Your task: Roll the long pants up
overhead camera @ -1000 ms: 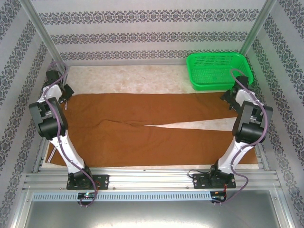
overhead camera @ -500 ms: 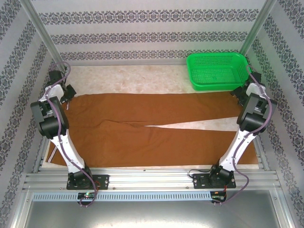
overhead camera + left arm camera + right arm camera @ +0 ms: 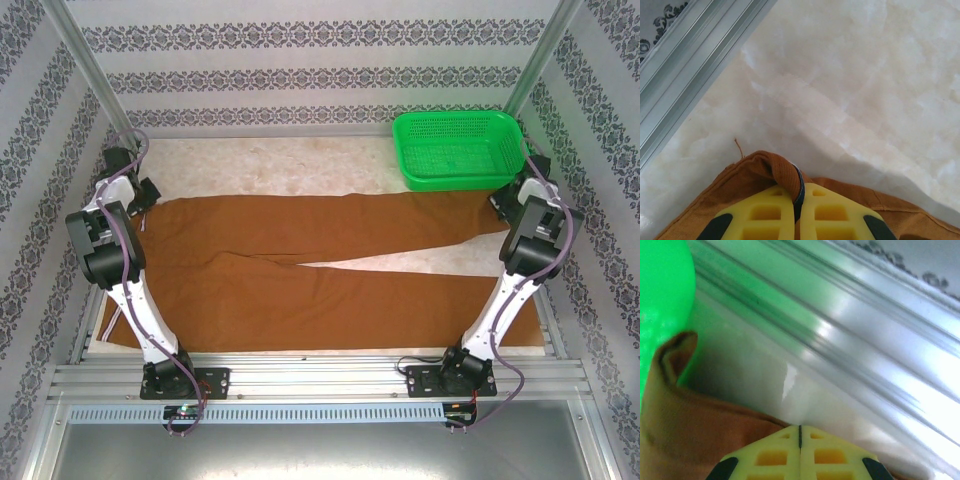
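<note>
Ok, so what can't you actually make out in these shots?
Top view: the right arm covers the far cuff of the long pants, and the right gripper is too small to read there.
Left wrist view: the fingers of the left gripper hide how much cloth they pinch; the bottom edge cuts off the rest.
Right wrist view: the green basket is a blur, cut by the left edge.

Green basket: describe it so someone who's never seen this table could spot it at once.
Start at the pale marbled table and look to its far right corner. The green basket sits there, just beyond the far leg end of the long pants. It is the only bright green thing, a rigid perforated tray, unlike the flat rust-brown cloth beside it.
</note>
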Robot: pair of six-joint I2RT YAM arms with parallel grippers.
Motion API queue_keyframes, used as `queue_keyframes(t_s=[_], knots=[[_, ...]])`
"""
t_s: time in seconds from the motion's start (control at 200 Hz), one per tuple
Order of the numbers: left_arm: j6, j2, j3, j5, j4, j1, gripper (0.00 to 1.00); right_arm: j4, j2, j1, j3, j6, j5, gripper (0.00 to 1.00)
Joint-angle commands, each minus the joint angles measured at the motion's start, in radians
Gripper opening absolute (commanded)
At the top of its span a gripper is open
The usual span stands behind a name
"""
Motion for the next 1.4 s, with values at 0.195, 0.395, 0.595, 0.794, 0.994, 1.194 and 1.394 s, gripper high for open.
queue_keyframes(t_s=[0.195, 0.395, 0.595, 0.794, 0.994, 1.194, 1.394], knots=[[-0.063, -0.083, 0.136, -0.047, -0.070, -0.009, 0.00, 0.112, -0.304, 0.014, -0.263, 0.063, 0.120, 0.00], [-0.093, -0.080, 0.232, -0.096, -0.097, -0.009, 0.00, 0.115, -0.373, 0.018, -0.210, 0.062, 0.148, 0.00], [-0.133, 0.017, 0.430, -0.068, -0.183, -0.009, 0.00, -0.035, -0.289, 0.035, 0.061, 0.023, 0.134, 0.00], [-0.120, 0.014, 0.447, -0.103, -0.222, -0.009, 0.00, -0.067, -0.279, 0.024, 0.073, 0.025, 0.140, 0.00], [-0.110, 0.010, 0.390, -0.111, -0.213, -0.009, 0.00, -0.073, -0.209, 0.037, -0.009, 0.012, 0.036, 0.14], [-0.113, 0.002, 0.312, -0.098, -0.175, -0.010, 0.00, -0.123, -0.088, 0.075, 0.030, -0.045, -0.017, 0.52], [-0.109, 0.000, 0.248, -0.085, -0.138, -0.009, 0.00, -0.225, 0.021, 0.108, 0.136, -0.093, 0.006, 0.64]])
